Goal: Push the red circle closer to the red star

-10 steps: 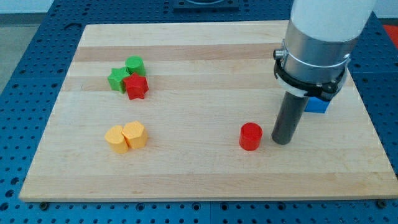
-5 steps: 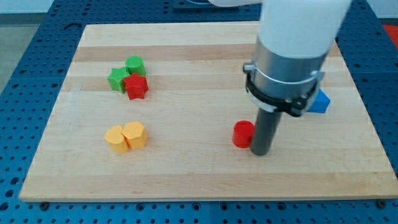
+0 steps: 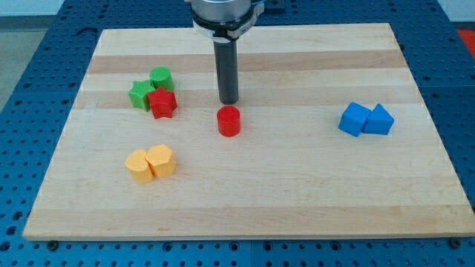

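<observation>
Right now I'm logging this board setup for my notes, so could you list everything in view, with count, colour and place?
red circle: 1, red, a little left of the board's middle.
red star: 1, red, upper left, touching the green blocks.
green blocks: 2, green, upper left, just above and left of the red star; shapes hard to make out.
orange-yellow blocks: 2, orange-yellow, lower left, side by side and touching.
blue blocks: 2, blue, right side, side by side and touching.
wooden board: 1, light wood, fills most of the view.
blue perforated table: 1, blue, under and around the board.
my tip: 1, dark rod, just above the red circle in the view, to the red star's right.
</observation>
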